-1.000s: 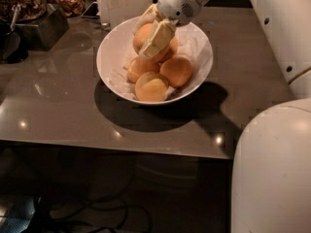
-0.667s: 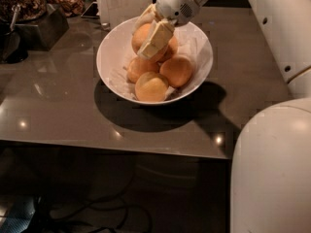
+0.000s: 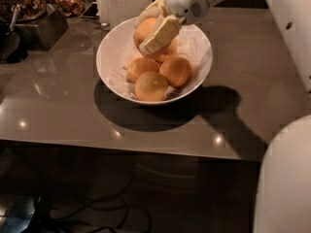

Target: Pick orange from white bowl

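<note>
Clasping the orange over the white bowl: entry for the present state

**Fingers.** We record the two pale fingers (image 3: pixel 163 30) pressed against opposite sides of the orange (image 3: pixel 144 28). One lies across its near face and the other curves round its far side. They pinch the fruit and are neither spread nor closed on nothing.

**Gripper.** The gripper (image 3: pixel 144 35) hangs over the rear part of the white bowl (image 3: pixel 108 57). It reaches down from the rounded white wrist (image 3: pixel 192 1), which enters from the upper right.

**Change noted.** Against the views of a second ago, we find the arm shifted to the right and the gripper slightly higher. The fingers hold the same grip, and the fruit is a shade higher. We judge the grasp made and the lift barely begun, so the orange remains inside the bowl's outline.

**Orange, position.** It sits at the top of the heap, at the back of the bowl. Whether it touches the fruit beneath, we cannot tell.

**Orange, orientation.** It is round, with no long axis to record. We cannot make out the stem end, so we enter no heading.

**Surroundings.** Three smaller fruits (image 3: pixel 151 85) lie lower in the bowl on crumpled white paper (image 3: pixel 197 47), and a fourth is half hidden behind the fingers. The bowl stands on the grey worktop (image 3: pixel 58 106).
</note>
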{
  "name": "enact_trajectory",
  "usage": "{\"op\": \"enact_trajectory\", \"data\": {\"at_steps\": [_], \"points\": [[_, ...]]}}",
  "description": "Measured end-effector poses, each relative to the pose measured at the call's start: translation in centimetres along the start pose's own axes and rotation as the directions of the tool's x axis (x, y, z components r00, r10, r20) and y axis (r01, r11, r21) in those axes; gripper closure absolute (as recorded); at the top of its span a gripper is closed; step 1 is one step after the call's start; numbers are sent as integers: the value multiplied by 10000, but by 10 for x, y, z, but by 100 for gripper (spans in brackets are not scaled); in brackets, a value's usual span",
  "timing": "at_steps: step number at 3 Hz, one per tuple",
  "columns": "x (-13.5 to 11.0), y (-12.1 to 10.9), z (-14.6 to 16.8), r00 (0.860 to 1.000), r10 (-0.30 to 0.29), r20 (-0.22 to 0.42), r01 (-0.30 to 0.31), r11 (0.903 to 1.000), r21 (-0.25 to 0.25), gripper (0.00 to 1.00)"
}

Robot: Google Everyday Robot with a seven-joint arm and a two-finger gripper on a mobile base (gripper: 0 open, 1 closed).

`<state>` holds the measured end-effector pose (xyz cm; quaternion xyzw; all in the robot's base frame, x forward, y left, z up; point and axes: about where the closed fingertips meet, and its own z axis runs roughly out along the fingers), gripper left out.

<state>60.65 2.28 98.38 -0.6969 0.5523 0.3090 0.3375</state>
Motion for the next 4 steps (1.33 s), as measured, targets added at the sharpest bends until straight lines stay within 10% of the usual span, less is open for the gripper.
{"op": "enact_trajectory", "data": {"at_steps": [4], "points": [[-28, 76, -52, 9977, 511, 451, -584, 9817, 1813, 100]]}}
